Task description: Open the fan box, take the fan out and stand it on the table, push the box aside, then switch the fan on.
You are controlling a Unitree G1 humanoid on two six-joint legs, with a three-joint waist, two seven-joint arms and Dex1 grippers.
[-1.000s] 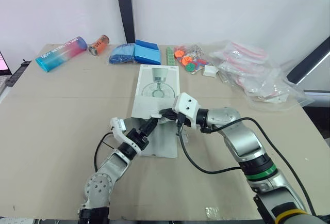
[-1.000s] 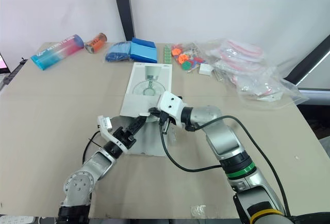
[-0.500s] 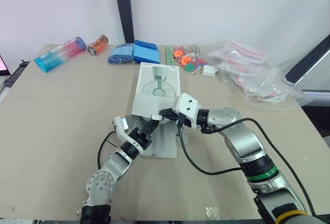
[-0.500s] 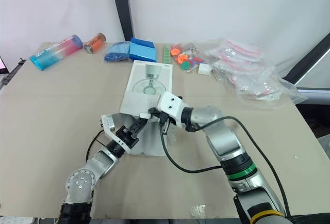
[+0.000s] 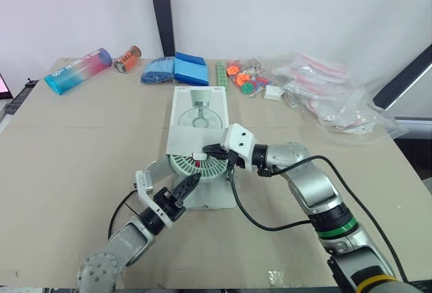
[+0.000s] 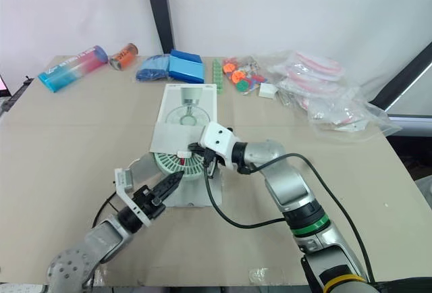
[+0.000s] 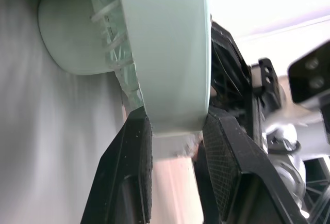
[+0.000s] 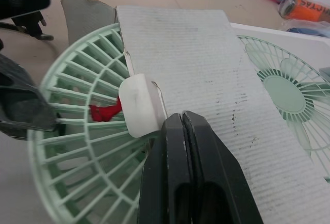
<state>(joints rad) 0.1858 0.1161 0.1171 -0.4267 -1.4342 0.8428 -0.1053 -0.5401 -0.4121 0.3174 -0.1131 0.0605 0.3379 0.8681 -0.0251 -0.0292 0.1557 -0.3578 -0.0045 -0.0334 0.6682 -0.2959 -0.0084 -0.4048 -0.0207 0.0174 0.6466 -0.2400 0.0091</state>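
The left gripper (image 7: pixel 178 122) has its jaws clamped on the rim of the pale green fan (image 7: pixel 166 48).

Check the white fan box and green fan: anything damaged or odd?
The grey cardboard flap at the open end of the white fan box has a ragged, torn edge. A red bit sits on the grille of the pale green round fan, lying half out.

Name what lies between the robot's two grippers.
The green fan, partly out of its box, lies between the left gripper and the right gripper, as the left eye view shows.
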